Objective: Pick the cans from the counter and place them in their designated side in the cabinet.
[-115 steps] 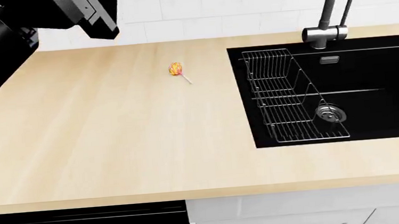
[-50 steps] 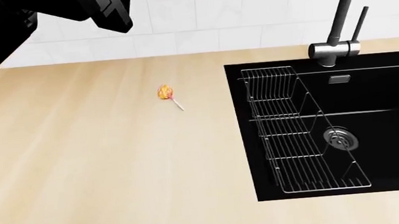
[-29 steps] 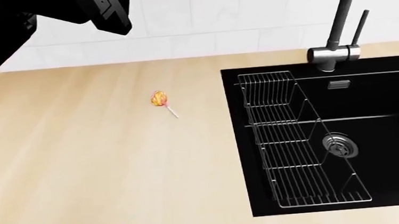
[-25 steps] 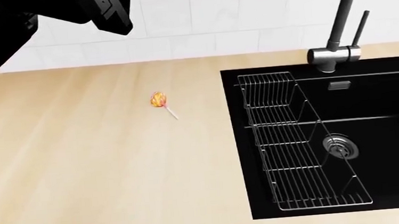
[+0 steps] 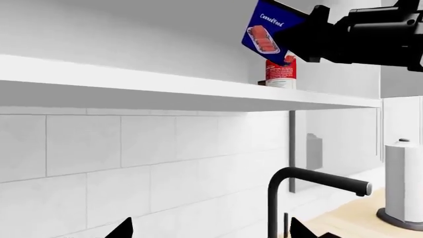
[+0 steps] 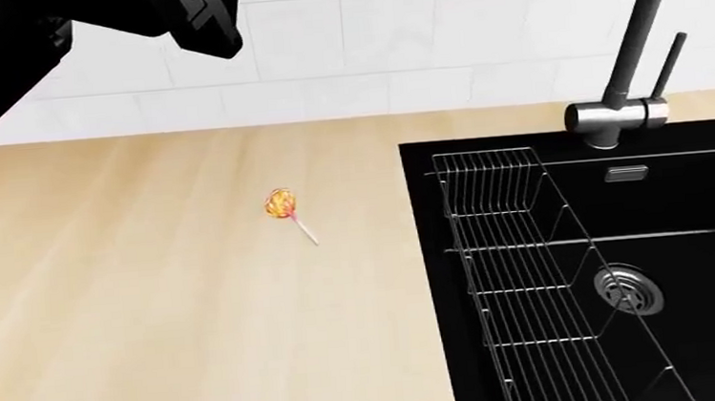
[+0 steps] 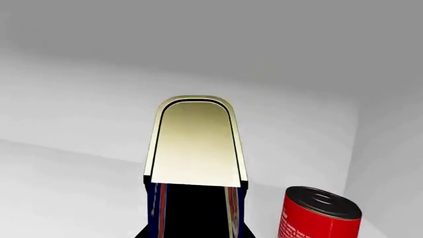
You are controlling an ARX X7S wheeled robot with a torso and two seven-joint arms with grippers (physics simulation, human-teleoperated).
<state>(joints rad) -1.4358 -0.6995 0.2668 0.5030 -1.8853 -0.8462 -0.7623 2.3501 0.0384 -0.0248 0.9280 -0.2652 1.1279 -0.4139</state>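
Note:
In the left wrist view the red-and-white can stands upright on the white cabinet shelf. My right gripper is shut on the blue can and holds it tilted, above and beside the red can. In the right wrist view the blue can fills the middle, gold lid facing me, with the red can beside it on the cabinet floor. My left gripper is open and empty, facing the tiled wall below the shelf. The counter holds no cans.
A small orange lollipop lies on the counter. The black sink holds a wire rack, with a black faucet behind it. My left arm crosses the head view's top left. A paper towel roll stands by the wall.
The head view has shifted: the lollipop and sink now sit lower in the picture, more tiled wall shows, and the counter's front edge has left view. The left arm holds its place.

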